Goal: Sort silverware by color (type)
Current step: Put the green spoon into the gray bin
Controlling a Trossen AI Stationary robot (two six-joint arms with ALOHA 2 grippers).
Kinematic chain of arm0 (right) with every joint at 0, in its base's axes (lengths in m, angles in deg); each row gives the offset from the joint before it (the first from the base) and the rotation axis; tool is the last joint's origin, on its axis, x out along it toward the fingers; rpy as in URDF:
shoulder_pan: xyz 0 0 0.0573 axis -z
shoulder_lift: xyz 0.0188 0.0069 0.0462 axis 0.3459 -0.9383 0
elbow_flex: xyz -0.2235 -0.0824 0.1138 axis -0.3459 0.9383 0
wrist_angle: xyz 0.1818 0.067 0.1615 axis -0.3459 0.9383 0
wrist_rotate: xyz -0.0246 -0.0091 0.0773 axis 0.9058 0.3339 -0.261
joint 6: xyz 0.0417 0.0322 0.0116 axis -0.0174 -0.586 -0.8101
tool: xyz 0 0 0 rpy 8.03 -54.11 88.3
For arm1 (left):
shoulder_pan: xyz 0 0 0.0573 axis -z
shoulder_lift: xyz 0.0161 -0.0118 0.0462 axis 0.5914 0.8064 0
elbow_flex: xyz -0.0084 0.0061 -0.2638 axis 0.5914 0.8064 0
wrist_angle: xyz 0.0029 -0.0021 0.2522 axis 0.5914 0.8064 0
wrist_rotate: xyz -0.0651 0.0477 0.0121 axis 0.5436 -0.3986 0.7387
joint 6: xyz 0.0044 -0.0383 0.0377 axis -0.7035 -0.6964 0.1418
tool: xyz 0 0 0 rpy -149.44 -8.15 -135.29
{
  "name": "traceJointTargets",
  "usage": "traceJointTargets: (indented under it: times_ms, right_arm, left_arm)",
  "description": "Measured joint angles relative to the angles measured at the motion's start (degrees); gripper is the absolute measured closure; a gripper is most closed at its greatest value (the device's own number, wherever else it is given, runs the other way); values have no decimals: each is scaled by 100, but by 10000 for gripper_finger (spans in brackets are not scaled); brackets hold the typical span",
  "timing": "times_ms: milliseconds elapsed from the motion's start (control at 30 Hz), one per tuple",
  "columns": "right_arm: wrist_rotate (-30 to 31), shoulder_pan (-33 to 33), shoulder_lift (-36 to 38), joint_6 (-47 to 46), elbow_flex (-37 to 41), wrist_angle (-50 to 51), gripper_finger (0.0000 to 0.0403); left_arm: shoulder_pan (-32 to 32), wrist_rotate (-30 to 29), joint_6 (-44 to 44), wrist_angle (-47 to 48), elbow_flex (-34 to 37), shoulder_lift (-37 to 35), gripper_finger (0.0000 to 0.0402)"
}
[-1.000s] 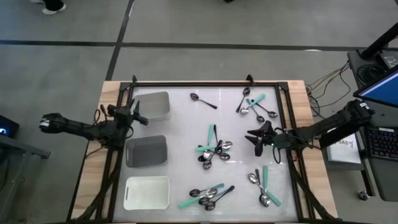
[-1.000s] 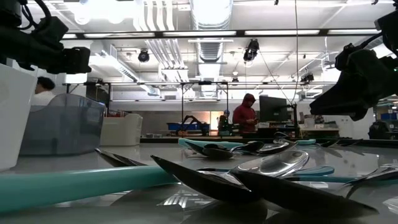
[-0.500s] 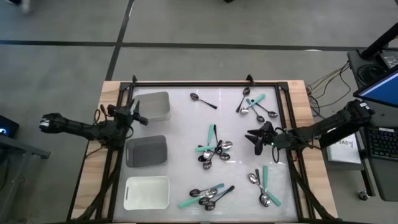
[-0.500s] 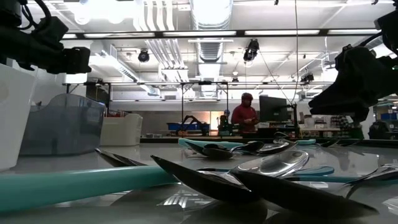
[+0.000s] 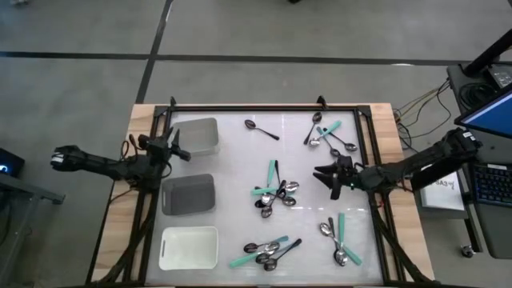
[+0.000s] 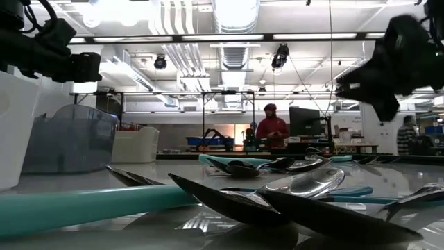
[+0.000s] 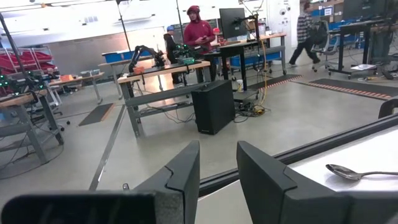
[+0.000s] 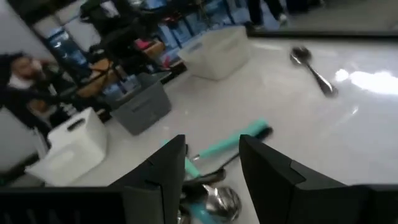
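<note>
Bare tabletop (image 5: 232, 164) separates the trays (image 5: 189, 194) from the spoon clusters (image 5: 274, 195).

A white table (image 5: 240, 160) in a dark frame carries three trays down its left side: a pale one (image 5: 196, 136), a dark grey tray (image 5: 189, 194) below it, a white tray (image 5: 189, 247) lowest. To the right of the grey tray, spoons (image 5: 274, 192) lie in scattered clusters.

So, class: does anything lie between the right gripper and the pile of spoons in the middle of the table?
Nothing visible does. The right gripper, open, hangs just beside the central spoon pile, with only bare table between them.
</note>
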Motion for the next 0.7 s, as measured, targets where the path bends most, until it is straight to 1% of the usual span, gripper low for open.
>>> traceJointTargets:
  times_ms: [67,100,167,267,367,500,600,700]
  right_arm:
    - [43,22,-7,358,-302,217,259]
    - [119,45,-4,448,-502,508,259]
    - [272,169,0,526,-1015,1526,259]
    - [351,466,-33,440,-1895,3575,259]
    - [454,820,-130,65,-2696,5358,259]
    - [454,1352,-255,-718,-3441,7238,259]
    - [447,1725,-275,-1449,-3758,8260,259]
    - [421,1986,-269,-1930,-3851,8824,259]
  left_arm:
    - [-2,1,1,0,0,2,312]
    - [0,-1,1,0,2,0,312]
    - [-1,1,0,0,2,2,312]
    - [0,1,1,0,0,1,312]
    - [0,-1,1,0,2,0,312]
    - [-1,1,0,0,1,1,312]
    - [-1,-1,-1,0,0,0,312]
    - [0,1,-1,0,0,0,312]
